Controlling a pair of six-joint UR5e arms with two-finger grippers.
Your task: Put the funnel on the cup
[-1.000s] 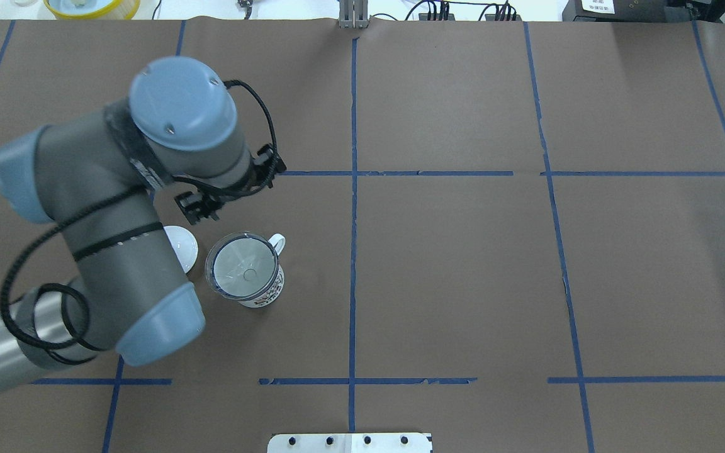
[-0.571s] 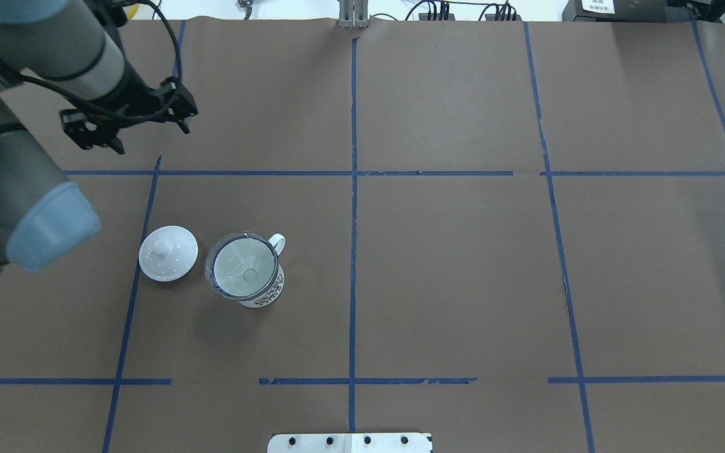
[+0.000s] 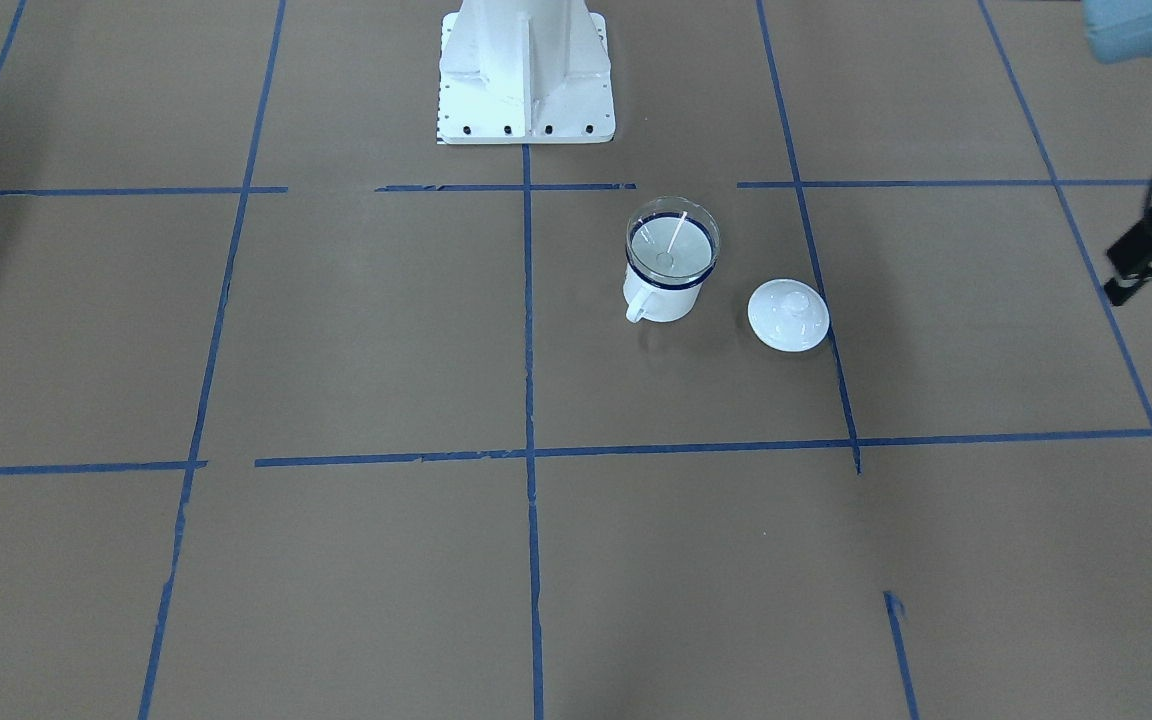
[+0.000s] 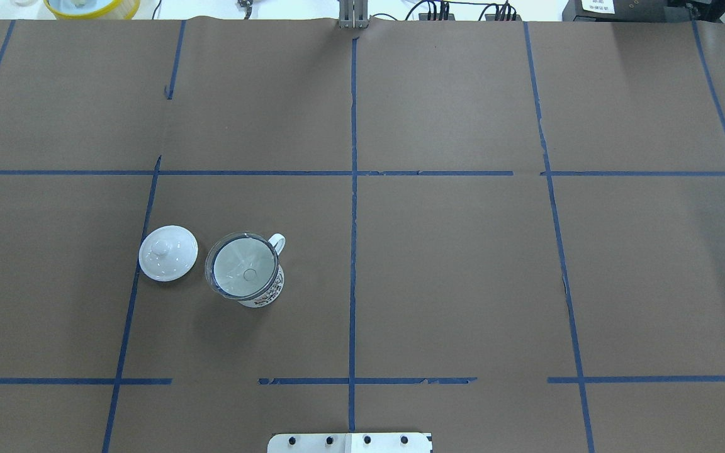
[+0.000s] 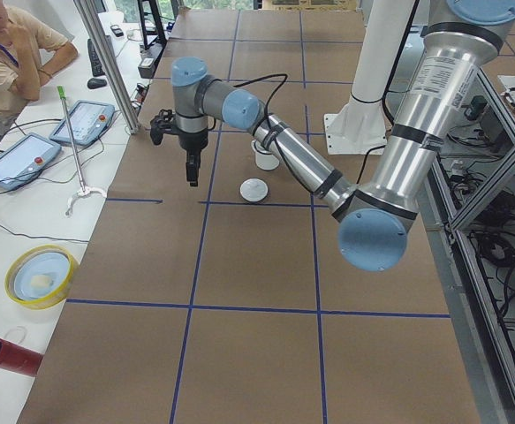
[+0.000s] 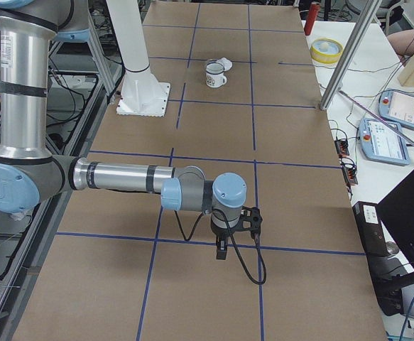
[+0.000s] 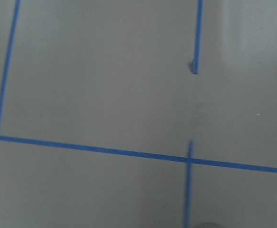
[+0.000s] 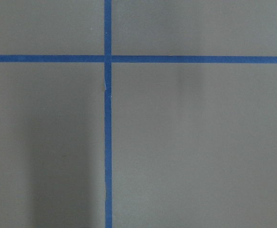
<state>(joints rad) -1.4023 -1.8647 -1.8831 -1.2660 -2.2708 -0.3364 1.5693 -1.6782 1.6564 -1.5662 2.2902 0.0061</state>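
Brown paper covers the table (image 4: 463,264), and blue tape lines (image 4: 353,251) divide it into big squares.

At the far left, the left gripper (image 5: 191,177) hangs over the paper with its fingers pointing down, well apart from the cup. Its fingers are spread wide open.

More to the right, in the left half of the table, a round white lid (image 4: 168,253) with a knob lies flat on the paper. Just beside it on the right, with a small gap, stands the cup (image 4: 268,294), upright, its handle turned to the far right. The funnel (image 4: 241,272) sits in the mouth of the cup, its wide clear rim resting on the dark blue rim and its spout going down inside.

At the right end of the table, the right gripper (image 6: 221,254) points down over the paper close to a tape line, far from the cup. Its fingers are also spread wide open.
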